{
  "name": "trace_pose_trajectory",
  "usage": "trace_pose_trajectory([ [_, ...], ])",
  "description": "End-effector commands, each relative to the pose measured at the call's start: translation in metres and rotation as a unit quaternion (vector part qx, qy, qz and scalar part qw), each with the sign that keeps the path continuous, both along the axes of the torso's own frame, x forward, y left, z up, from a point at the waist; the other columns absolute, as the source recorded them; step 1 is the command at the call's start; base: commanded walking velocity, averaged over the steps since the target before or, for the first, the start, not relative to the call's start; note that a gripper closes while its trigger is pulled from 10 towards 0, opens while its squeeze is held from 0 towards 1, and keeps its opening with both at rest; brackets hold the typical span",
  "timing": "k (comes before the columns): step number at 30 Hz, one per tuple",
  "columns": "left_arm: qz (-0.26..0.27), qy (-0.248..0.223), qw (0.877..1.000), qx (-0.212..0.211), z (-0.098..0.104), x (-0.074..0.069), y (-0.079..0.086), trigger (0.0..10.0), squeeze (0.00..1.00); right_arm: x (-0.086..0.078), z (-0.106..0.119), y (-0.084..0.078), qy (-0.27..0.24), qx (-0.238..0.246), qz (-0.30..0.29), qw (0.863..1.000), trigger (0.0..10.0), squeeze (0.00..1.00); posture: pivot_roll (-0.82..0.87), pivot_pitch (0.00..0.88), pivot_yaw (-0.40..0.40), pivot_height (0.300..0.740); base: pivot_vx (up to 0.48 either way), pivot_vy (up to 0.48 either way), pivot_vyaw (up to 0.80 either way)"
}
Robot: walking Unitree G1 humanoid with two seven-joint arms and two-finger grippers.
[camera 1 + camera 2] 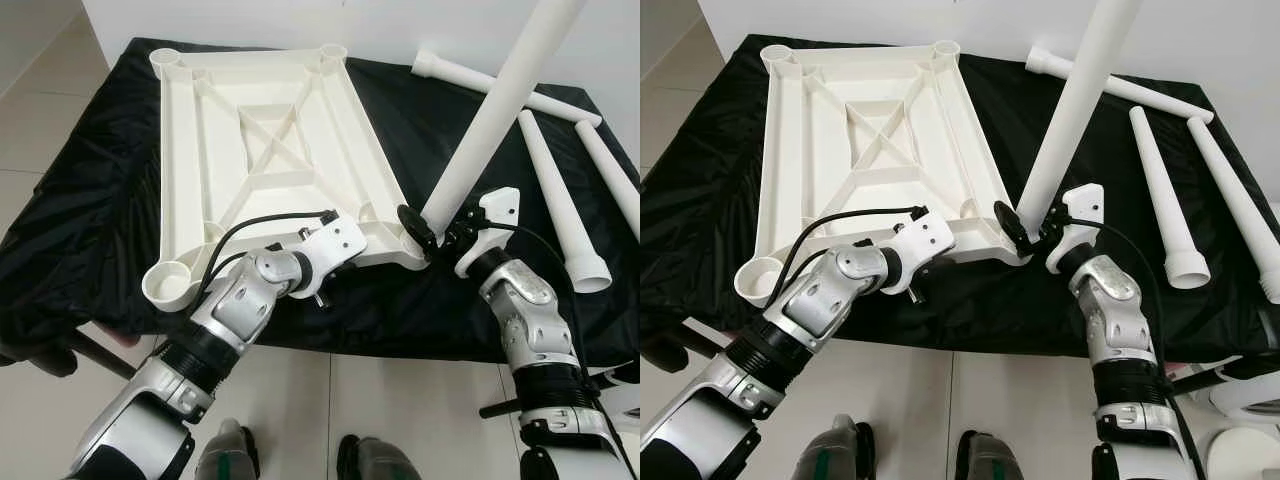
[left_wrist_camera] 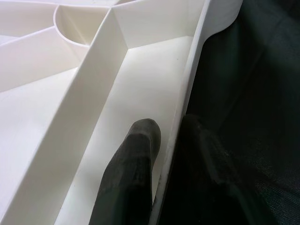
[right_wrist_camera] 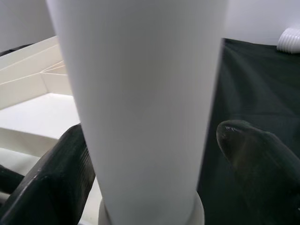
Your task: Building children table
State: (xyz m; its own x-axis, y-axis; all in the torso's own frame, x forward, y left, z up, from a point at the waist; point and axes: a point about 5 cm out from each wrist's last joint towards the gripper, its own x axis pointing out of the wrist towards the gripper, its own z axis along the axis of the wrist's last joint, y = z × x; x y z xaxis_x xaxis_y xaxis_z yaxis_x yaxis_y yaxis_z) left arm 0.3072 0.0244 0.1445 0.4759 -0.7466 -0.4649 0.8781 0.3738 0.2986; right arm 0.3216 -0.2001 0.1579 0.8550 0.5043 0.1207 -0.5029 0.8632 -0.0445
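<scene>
A white plastic tabletop (image 1: pixel 260 130) lies upside down on the black-covered table, ribs up, with a round socket at each corner. My left gripper (image 2: pixel 171 124) is shut on its near rim, one finger (image 2: pixel 136 159) inside the rim and the other outside over the cloth. A long white leg (image 1: pixel 495 110) stands tilted at the near right corner socket (image 1: pixel 410 250), its wide end at the socket. My right gripper (image 1: pixel 440 232) is open around the leg just above the socket, with a finger (image 3: pixel 65 173) on either side.
Three more white legs lie on the black cloth (image 1: pixel 90 200) at the right: one (image 1: pixel 480 80) at the back, two (image 1: pixel 555 190) (image 1: pixel 610 170) nearer the right edge. A white wall stands behind the table. Tiled floor and my feet (image 1: pixel 225 450) are below its near edge.
</scene>
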Motion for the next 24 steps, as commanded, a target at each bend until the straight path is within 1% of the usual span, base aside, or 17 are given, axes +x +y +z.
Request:
trace_pose_trajectory([
  [1, -0.03, 0.001, 1.0, -0.003, 0.0033, -0.0043, -0.0087, 10.0, 0.0, -0.0009, -0.0013, -0.0044, 0.004, 0.005, 0.01, 1.0, 10.0, 0.0, -0.02, 0.094, -0.033, 0.74, 0.0, 0.0, 0.0],
  [6, -0.03, 0.0, 1.0, -0.003, 0.0034, -0.0041, -0.0089, 10.0, 0.0, -0.0015, -0.0031, -0.008, 0.009, 0.002, 0.026, 1.0, 10.0, 0.0, -0.02, 0.094, -0.033, 0.74, 0.0, 0.0, 0.0],
  [7, -0.03, 0.0, 1.0, -0.003, 0.0034, -0.0044, -0.009, 10.0, 0.0, -0.0013, -0.0032, -0.0089, 0.009, 0.001, 0.031, 0.999, 6.4, 0.0, -0.02, 0.093, -0.033, 0.74, 0.0, 0.0, 0.0],
  [8, -0.03, 0.0, 1.0, -0.003, 0.0034, -0.0044, -0.009, 10.0, 0.0, -0.0013, -0.0032, -0.0089, 0.009, 0.001, 0.031, 0.999, 6.4, 0.0, -0.02, 0.093, -0.033, 0.74, 0.0, 0.0, 0.0],
  [9, -0.031, 0.0, 1.0, -0.003, 0.0035, -0.0047, -0.0093, 10.0, 0.0, -0.0011, -0.0032, -0.0095, 0.008, 0.001, 0.036, 0.999, 3.9, 0.0, -0.02, 0.091, -0.033, 0.74, 0.0, 0.0, 0.0],
  [10, -0.032, 0.0, 0.999, -0.003, 0.0034, -0.005, -0.0094, 10.0, 0.0, -0.0006, -0.0032, -0.0101, 0.007, 0.002, 0.039, 0.999, 2.7, 0.0, -0.02, 0.09, -0.033, 0.74, 0.0, 0.0, 0.0],
  [11, -0.032, 0.0, 0.999, -0.003, 0.0033, -0.005, -0.0095, 10.0, 0.0, -0.0003, -0.0028, -0.0105, 0.006, 0.003, 0.04, 0.999, 1.2, 0.0, -0.02, 0.089, -0.033, 0.74, 0.0, 0.0, 0.0],
  [12, -0.032, 0.0, 0.999, -0.003, 0.0033, -0.005, -0.0095, 10.0, 0.0, -0.0003, -0.0028, -0.0105, 0.006, 0.003, 0.04, 0.999, 1.2, 0.0, -0.02, 0.089, -0.033, 0.74, 0.0, 0.0, 0.0],
  [13, -0.032, 0.0, 0.999, -0.003, 0.0032, -0.0051, -0.0095, 10.0, 0.0, 0.0001, -0.0026, -0.0111, 0.005, 0.002, 0.042, 0.999, 0.0, 0.0, -0.02, 0.088, -0.033, 0.74, 0.0, 0.0, 0.0],
  [19, -0.034, 0.0, 0.999, -0.003, 0.0031, -0.0055, -0.0112, 10.0, 0.0, 0.0009, -0.0004, -0.0131, 0.0, 0.002, 0.043, 0.999, 0.0, 0.0, -0.02, 0.082, -0.035, 0.74, 0.0, 0.0, 0.0],
  [24, -0.036, 0.0, 0.999, -0.004, 0.0029, -0.0061, -0.0122, 10.0, 0.0, -0.0004, -0.0004, -0.0113, 0.0, 0.01, 0.045, 0.999, 0.0, 0.0, -0.02, 0.079, -0.037, 0.74, 0.0, 0.0, 0.0],
])
